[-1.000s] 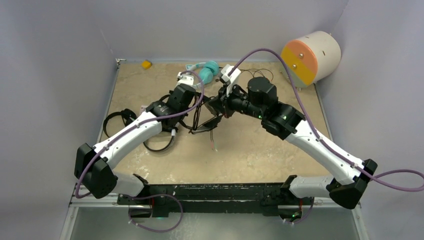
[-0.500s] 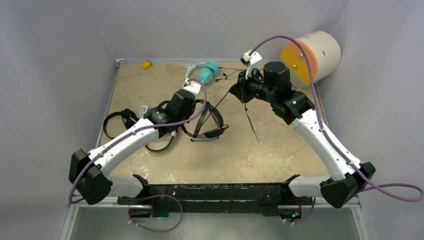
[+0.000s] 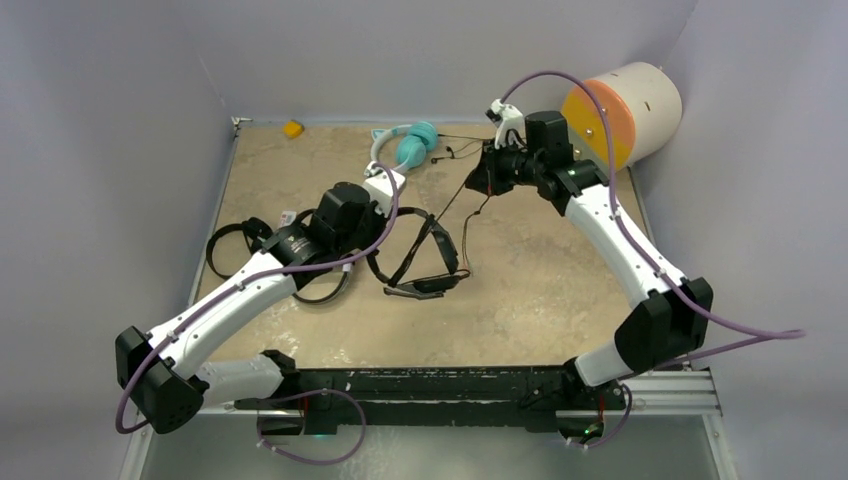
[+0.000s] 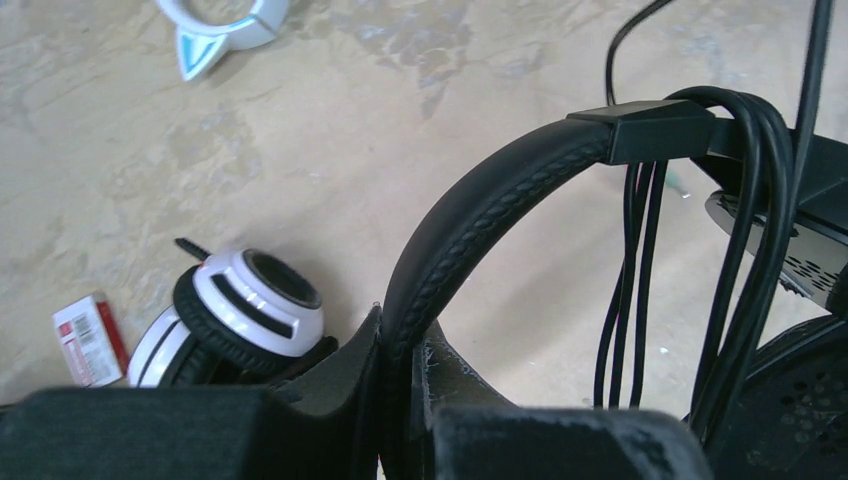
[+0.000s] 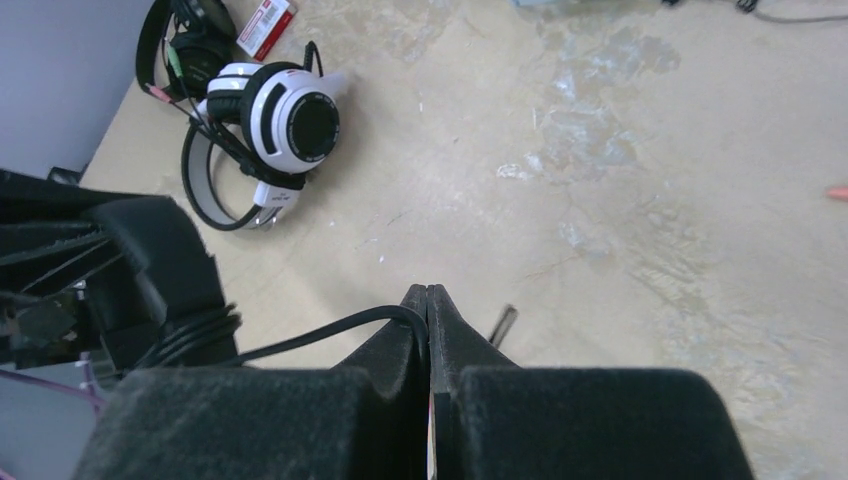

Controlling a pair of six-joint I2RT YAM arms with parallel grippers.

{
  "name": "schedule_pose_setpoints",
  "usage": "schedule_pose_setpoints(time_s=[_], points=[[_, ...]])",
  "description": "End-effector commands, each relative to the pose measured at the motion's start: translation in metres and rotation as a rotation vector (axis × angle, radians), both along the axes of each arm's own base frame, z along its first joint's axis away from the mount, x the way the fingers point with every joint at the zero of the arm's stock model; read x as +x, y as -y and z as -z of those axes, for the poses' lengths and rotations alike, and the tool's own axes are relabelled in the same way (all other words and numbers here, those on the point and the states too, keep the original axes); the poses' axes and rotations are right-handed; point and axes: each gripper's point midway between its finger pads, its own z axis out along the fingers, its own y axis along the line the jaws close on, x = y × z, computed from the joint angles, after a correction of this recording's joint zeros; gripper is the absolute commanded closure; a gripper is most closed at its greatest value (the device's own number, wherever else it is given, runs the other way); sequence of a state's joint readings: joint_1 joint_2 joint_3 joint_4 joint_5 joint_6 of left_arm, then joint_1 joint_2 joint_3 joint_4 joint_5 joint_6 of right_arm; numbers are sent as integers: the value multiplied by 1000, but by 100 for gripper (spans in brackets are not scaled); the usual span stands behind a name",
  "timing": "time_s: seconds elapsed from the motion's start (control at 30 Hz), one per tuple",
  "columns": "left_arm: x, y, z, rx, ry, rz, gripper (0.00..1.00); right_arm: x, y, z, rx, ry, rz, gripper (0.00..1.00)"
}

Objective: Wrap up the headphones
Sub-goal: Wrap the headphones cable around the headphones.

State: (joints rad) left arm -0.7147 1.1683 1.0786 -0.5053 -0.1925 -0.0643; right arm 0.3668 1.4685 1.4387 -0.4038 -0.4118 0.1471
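My left gripper [image 3: 378, 232] is shut on the padded headband of the all-black headphones [image 3: 422, 262]; in the left wrist view the fingers [image 4: 405, 350] pinch the band [image 4: 480, 220]. Several turns of thin black cable [image 4: 745, 150] hang over the band's slider. My right gripper [image 3: 478, 178] is shut on that cable [image 5: 330, 330], stretched from the headset toward the back right. The white-and-black headphones [image 5: 290, 120] lie under my left arm. The black headphones with red accents [image 3: 235, 245] lie at the left. The teal cat-ear headphones [image 3: 410, 145] lie at the back.
A white and orange cylinder [image 3: 620, 110] lies outside the back right corner. A small yellow object [image 3: 292, 128] sits at the back left. A small red-and-white box [image 4: 90, 340] lies beside the white-and-black headset. Grey walls close the table on three sides.
My right gripper has moved from the table's middle to the back right, drawing the cable out. My left gripper has moved a little toward the near right, and the black headset has moved with it.
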Motion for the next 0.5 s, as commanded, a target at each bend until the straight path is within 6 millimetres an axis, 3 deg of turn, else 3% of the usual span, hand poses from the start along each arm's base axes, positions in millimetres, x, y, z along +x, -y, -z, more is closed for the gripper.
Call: schedule_pose_setpoints(time_s=[0.0,0.2,0.37,0.47], points=[[-26,28,-15,-100,-29,206,100,12,-2,-12,99,12,-15,100],[-52,52,-24,-194,-83,362,100,15,7,-1,122,8,11,100],[-55,54,-27,-215,-103,353,100,20,20,-7,118,39,54,100],[-53,57,-39,-267,-96,325,100,19,18,4,134,3,39,100]])
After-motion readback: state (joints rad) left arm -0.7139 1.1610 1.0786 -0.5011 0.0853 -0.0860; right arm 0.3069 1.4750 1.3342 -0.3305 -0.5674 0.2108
